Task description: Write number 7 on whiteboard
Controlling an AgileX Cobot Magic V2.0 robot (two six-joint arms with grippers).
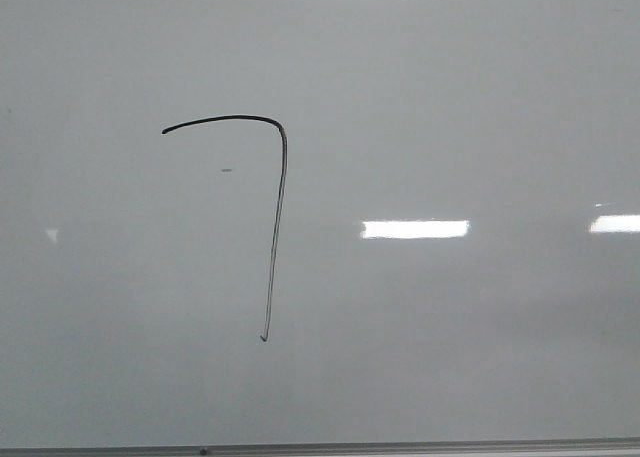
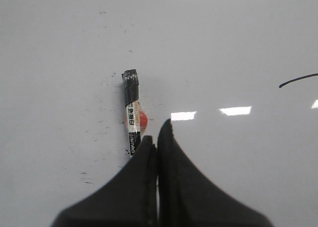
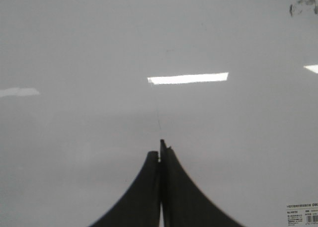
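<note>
Now the number 7 [image 1: 272, 217] sits drawn on whiteboard [image 1: 480, 97]; marker [image 2: 131, 113] lies by left pincer [image 2: 158, 137], both pincers pressed together, right pincer [image 3: 160, 150] too.

My left black wedge-shaped gripper [image 2: 157, 137] has its two tapered fingers pressed together, tips touching, nothing between them. My right black wedge-shaped gripper [image 3: 162, 150] is likewise closed, its fingers meeting along one seam.
</note>
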